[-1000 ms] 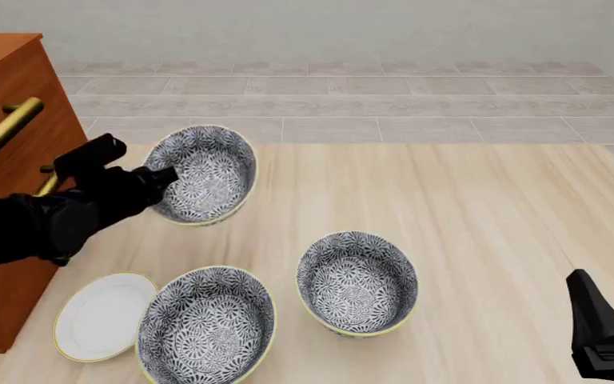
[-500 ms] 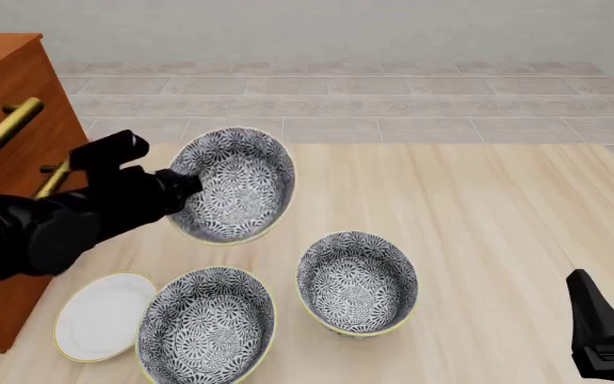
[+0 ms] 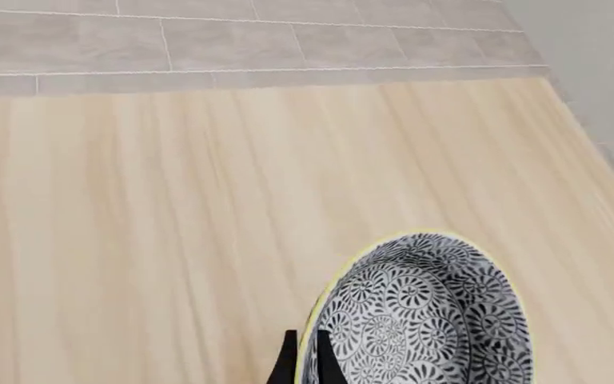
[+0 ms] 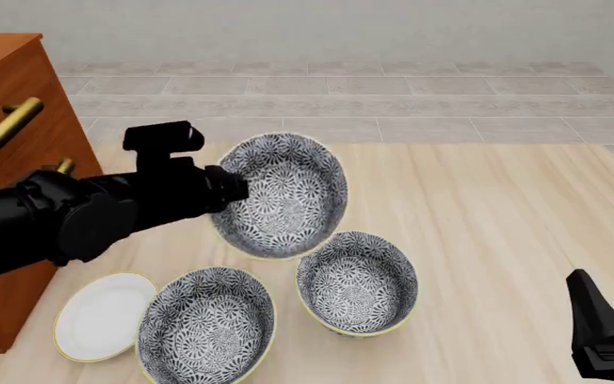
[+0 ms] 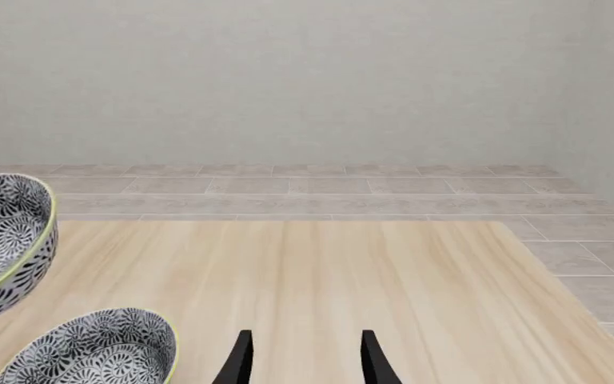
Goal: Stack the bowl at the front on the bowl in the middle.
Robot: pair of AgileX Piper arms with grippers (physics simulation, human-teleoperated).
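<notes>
Right black gripper (image 5: 303,360) idle at near table edge with fingers apart, deep floral-patterned bowl at the front (image 4: 207,327) beside flat white plate (image 4: 105,317), matching bowl in the middle (image 4: 357,282) just right, third floral bowl (image 4: 279,195) tilted, apparently airborne, rim pinched by left black gripper (image 4: 233,186).

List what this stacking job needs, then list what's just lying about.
Needed:
- held bowl, gripped at its rim by the left hand
- middle bowl

Lying about:
- nearest bowl
- white plate
- wooden cabinet
- right hand, open, holding nothing
</notes>
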